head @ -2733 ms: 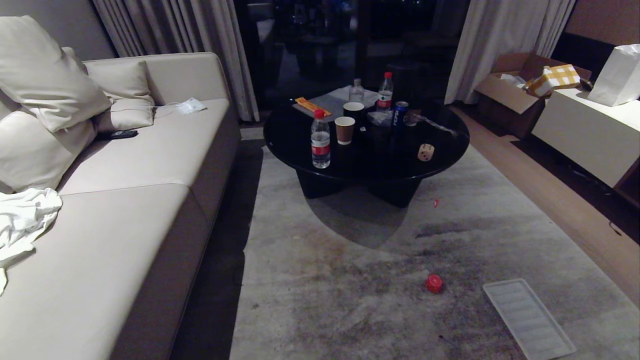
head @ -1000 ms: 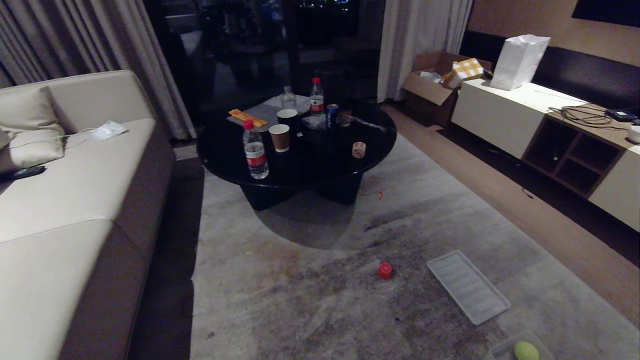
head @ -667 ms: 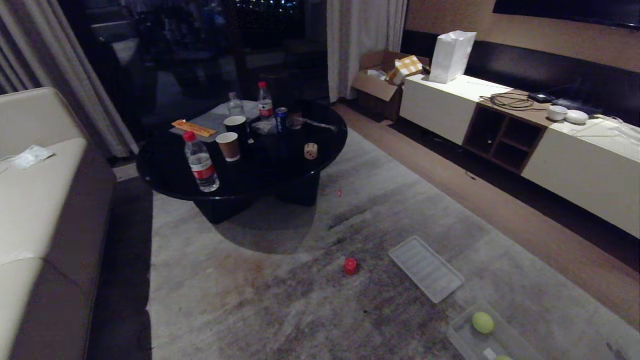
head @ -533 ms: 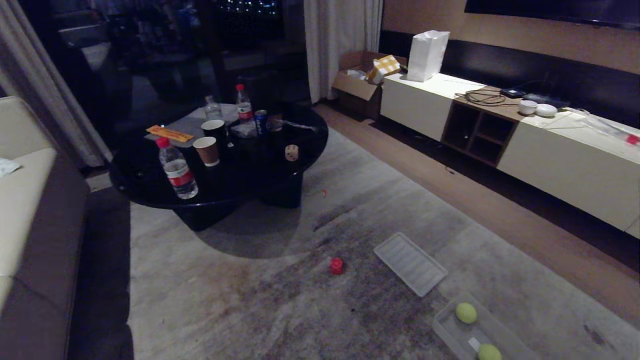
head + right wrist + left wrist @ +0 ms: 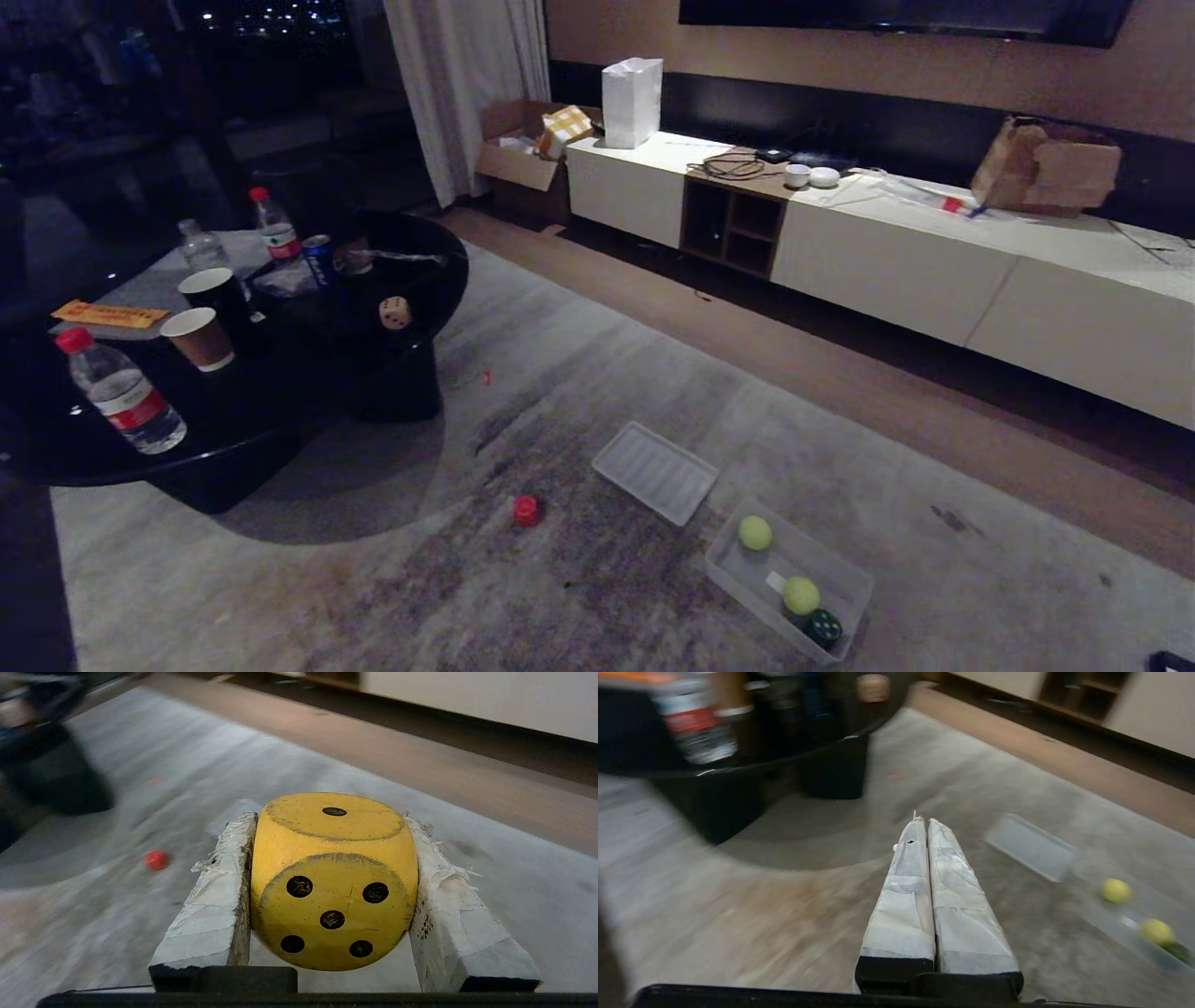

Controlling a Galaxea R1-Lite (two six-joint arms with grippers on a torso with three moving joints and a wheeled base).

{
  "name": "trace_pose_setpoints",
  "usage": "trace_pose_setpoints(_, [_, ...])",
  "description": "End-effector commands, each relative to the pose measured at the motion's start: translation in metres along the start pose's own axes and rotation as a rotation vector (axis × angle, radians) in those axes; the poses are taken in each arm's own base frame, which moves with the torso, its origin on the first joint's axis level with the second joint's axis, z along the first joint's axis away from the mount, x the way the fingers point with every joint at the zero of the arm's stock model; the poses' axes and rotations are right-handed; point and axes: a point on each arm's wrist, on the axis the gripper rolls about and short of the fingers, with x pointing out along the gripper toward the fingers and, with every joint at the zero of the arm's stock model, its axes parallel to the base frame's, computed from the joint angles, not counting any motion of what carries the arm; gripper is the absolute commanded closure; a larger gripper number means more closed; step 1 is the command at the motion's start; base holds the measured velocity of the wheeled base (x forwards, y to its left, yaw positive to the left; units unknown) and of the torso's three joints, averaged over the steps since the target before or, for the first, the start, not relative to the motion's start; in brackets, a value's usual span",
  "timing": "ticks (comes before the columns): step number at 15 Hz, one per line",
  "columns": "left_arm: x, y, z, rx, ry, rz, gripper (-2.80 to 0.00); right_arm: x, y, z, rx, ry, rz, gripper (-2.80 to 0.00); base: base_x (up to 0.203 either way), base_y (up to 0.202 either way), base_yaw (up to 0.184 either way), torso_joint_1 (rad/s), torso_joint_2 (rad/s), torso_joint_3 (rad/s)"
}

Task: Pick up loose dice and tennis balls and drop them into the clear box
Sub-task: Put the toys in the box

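The view has swung right, bringing the clear box into sight.

A dim room — a grey carpet is covering the wooden floor, a long white cabinet is running along the wall, pale curtains are hanging beside a dark window.

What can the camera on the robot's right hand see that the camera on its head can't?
Only the right wrist view shows the right gripper shut on the yellow die.

The head view shows the clear box on the rug holding two tennis balls and the dark green die, the ribbed lid beside it, and the beige die on the black table.

Both show the red die lying loose on the rug.
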Motion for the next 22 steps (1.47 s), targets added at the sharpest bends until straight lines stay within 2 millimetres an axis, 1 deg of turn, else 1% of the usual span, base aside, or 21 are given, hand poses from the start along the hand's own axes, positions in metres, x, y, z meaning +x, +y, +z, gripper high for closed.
trace_pose_setpoints(1, [0.0002, 0.0000, -0.0003, -0.001, 0.002, 0.000, 0.00, 0.0001, 0.0000, 0.0000, 0.000, 0.001, 0.000, 0.00, 0.002, 0.010, -0.146, 0.004, 0.00, 0.010])
trace_pose_setpoints(3, [0.0002, 0.0000, -0.0003, -0.001, 0.002, 0.000, 0.00, 0.0001, 0.0000, 0.0000, 0.000, 0.001, 0.000, 0.00, 0.000, 0.009, -0.101, 0.000, 0.00, 0.007])
trace_pose_setpoints(22, [0.0002, 0.0001, -0.0005, 0.005, 0.004, 0.005, 0.00, 0.0001, 0.0000, 0.0000, 0.000, 0.001, 0.000, 0.00, 0.000, 0.000, 0.000, 0.000, 0.00, 0.000])
